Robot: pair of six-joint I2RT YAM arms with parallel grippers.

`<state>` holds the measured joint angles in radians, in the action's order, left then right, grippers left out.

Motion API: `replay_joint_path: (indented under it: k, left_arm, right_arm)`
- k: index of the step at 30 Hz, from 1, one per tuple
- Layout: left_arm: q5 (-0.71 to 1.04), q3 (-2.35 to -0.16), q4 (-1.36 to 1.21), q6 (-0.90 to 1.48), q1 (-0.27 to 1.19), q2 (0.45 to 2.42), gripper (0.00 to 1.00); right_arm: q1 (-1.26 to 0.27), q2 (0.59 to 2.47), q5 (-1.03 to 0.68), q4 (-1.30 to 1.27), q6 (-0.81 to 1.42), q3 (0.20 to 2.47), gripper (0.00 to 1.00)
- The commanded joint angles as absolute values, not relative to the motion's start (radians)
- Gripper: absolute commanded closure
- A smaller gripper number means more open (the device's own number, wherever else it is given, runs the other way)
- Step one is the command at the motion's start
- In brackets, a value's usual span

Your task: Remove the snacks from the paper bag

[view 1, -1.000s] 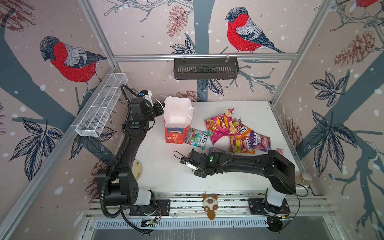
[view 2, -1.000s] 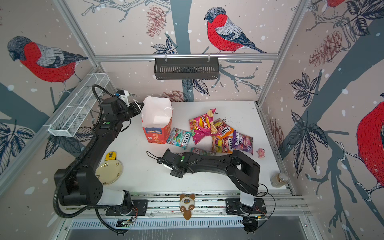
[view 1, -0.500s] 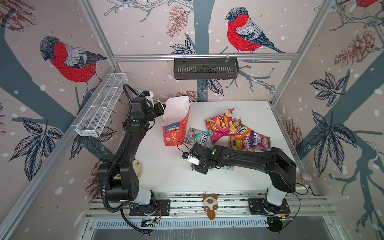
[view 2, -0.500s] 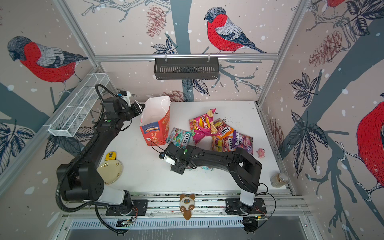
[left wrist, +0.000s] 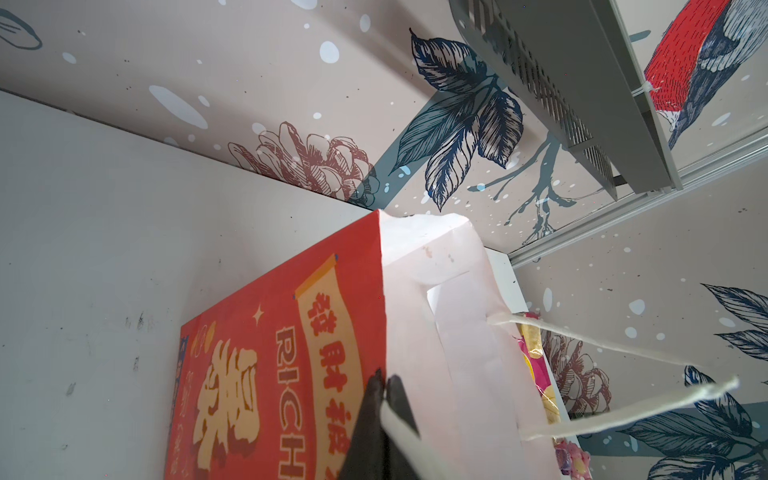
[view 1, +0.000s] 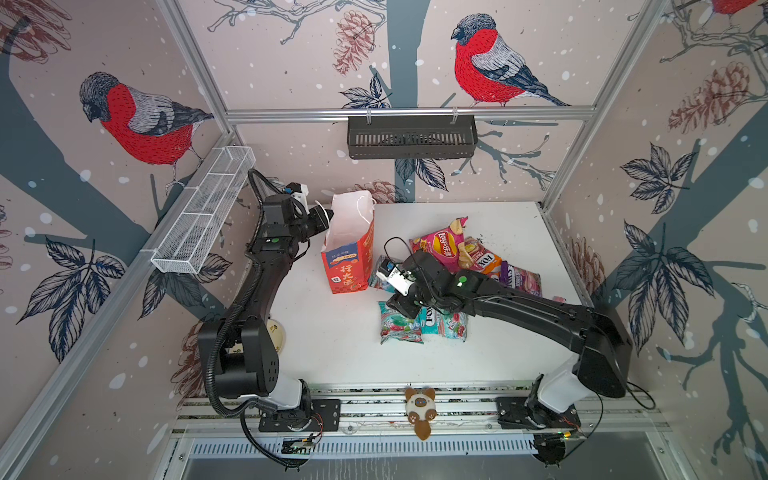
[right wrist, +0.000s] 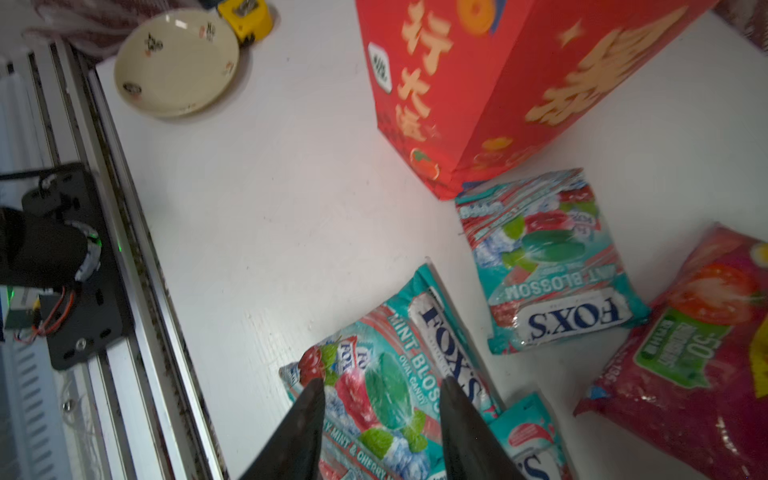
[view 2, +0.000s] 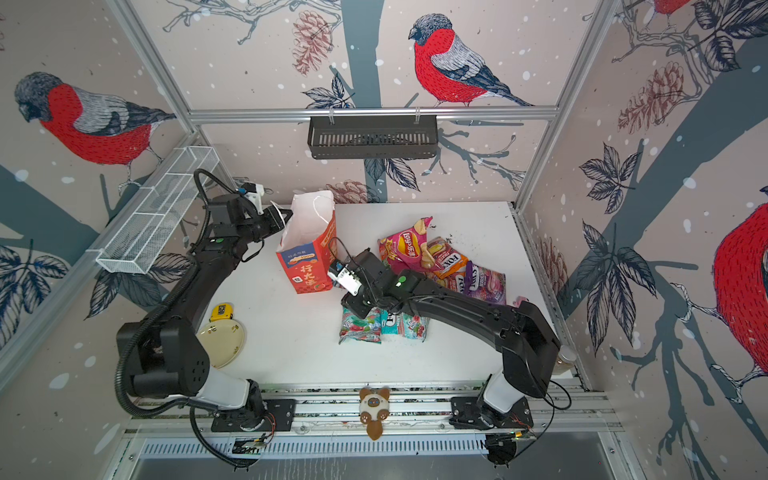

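The red paper bag [view 1: 348, 249] [view 2: 308, 249] stands at the back left of the table, its white inside showing. My left gripper [view 1: 328, 216] [view 2: 286, 216] [left wrist: 384, 380] is shut on the bag's [left wrist: 291, 353] upper rim. The snacks lie on the table: a pink Lay's bag [view 1: 440, 245], orange [view 1: 482, 259] and purple [view 1: 519, 278] packets, and three teal packets, one [right wrist: 552, 266] at the foot of the bag [right wrist: 498, 83]. My right gripper [view 1: 397, 305] [view 2: 353, 305] [right wrist: 380, 386] hangs open just above another teal FOX'S packet [right wrist: 386, 374] [view 1: 401, 326], holding nothing.
A cream plate [view 2: 220, 343] [right wrist: 176, 62] and a yellow tape measure [view 2: 221, 311] sit at the front left by the left arm's base. A plush cat [view 1: 419, 409] lies on the front rail. A wire basket [view 1: 203, 212] and a black shelf [view 1: 411, 137] hang on the walls.
My right gripper has opened and moved back toward the snacks, and teal packets now lie below it. The left gripper has turned the bag a little.
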<state>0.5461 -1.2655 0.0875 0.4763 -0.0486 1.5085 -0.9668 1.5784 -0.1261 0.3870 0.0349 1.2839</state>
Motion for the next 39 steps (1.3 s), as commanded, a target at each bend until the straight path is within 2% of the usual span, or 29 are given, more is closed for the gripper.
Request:
replay_joint_path:
  k: [1,10,13,15,22,24,29,31,35,39]
  left_arm:
    - [0.529,-1.304,0.174,0.383,-0.052,1.516,1.0]
    - [0.466,-1.386,0.354,0.203,-0.053,1.518,1.0]
    - [0.434,-1.42,0.417,0.139,-0.054,1.529,1.0]
    - [0.414,-1.436,0.446,0.11,-0.053,1.533,1.0]
    - [0.422,-1.467,0.483,0.029,-0.051,1.531,0.94]
    - [0.423,-1.474,0.497,0.012,-0.051,1.53,0.9]
    - [0.417,-1.473,0.499,-0.003,-0.049,1.522,0.91]
    - [0.426,-1.471,0.499,-0.002,-0.049,1.522,0.92]
    - [0.421,-1.472,0.5,-0.01,-0.045,1.516,0.91]
    - [0.411,-1.479,0.513,-0.024,-0.037,1.515,0.91]
  right_arm:
    - [-0.943,1.555,-0.147,0.267,0.106,1.296,0.53]
    - [-0.917,1.551,-0.127,0.186,0.128,1.28,0.52]
    - [-0.896,1.552,-0.159,0.104,0.196,1.302,0.5]
    - [-0.879,1.562,-0.204,0.052,0.238,1.338,0.53]
    - [-0.826,1.729,-0.435,0.014,0.393,1.624,0.6]
    - [-0.825,1.785,-0.475,0.019,0.416,1.707,0.61]
    - [-0.817,1.943,-0.577,0.026,0.515,1.911,0.67]
    - [-0.82,1.996,-0.611,0.026,0.538,1.968,0.66]
    - [-0.825,2.034,-0.61,-0.014,0.566,1.998,0.58]
    - [-0.828,2.079,-0.616,-0.003,0.574,2.065,0.59]
